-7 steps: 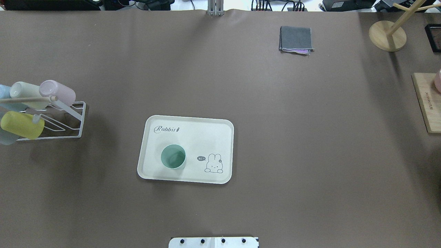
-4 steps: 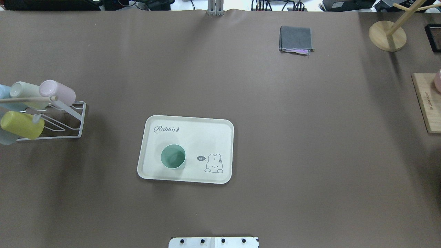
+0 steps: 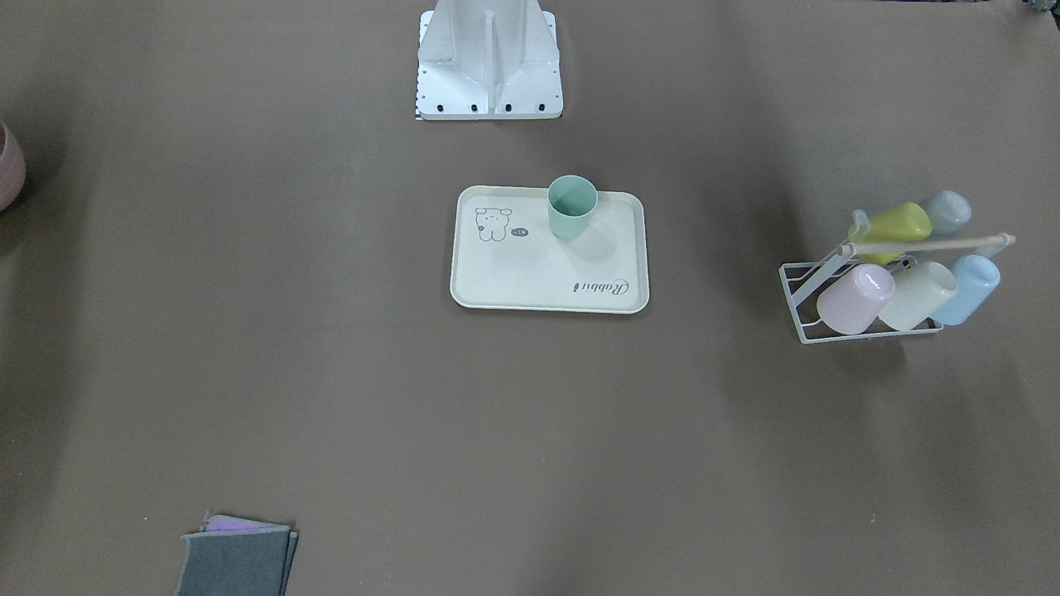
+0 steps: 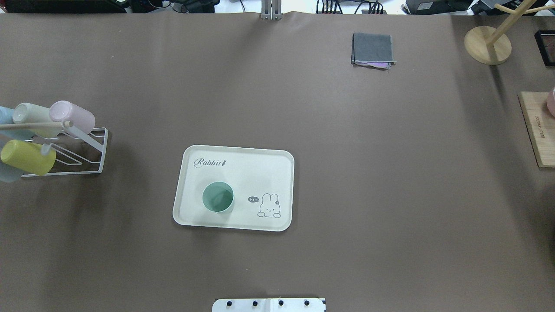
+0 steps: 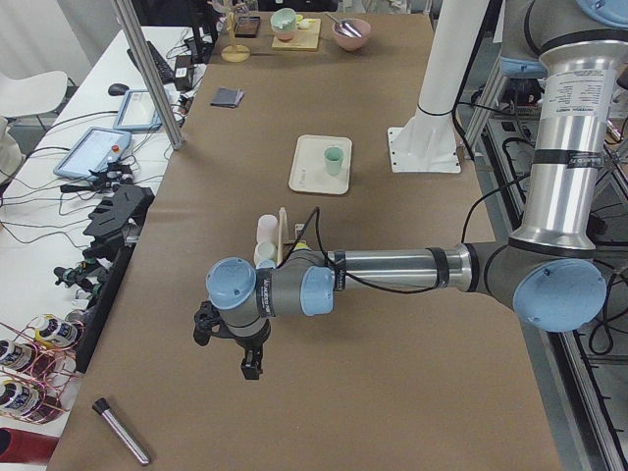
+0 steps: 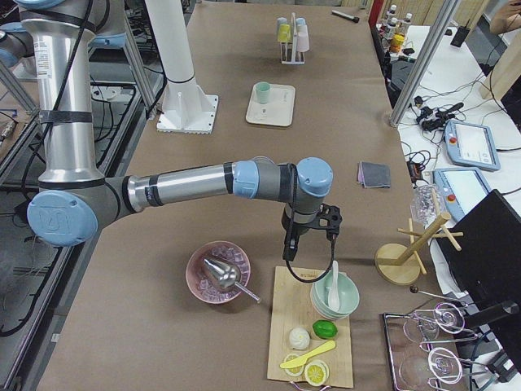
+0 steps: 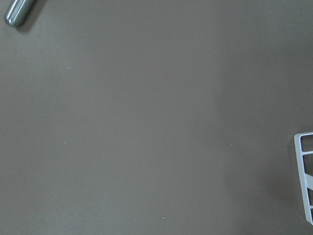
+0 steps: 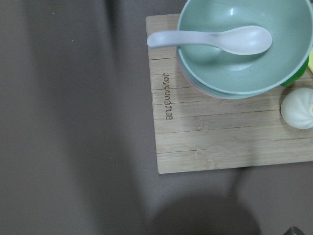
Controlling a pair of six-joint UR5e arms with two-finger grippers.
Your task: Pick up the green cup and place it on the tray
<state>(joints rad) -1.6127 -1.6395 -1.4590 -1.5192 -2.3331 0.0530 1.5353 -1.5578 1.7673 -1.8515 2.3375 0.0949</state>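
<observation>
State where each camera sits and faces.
Front-facing: across table, down onto tray; robot base.
Overhead: over table, above tray; base edge.
Exterior left: table's left end; left arm, left gripper.
Exterior right: right end; right arm, right gripper.
Left wrist: down at table; no body.
Right wrist: down at bowl; body unclear.
Shared: first two show green cup.

We count 1 green cup (image 4: 218,197), 1 tray (image 4: 256,173), 5 more cups (image 3: 917,295) on 1 rack (image 4: 89,138), 1 cloth pile (image 4: 373,48), 1 wooden board (image 8: 220,142), 1 white spoon (image 8: 210,39), 1 wooden stand (image 4: 488,45), 2 arms: left arm (image 5: 392,267), right arm (image 6: 195,181)
</observation>
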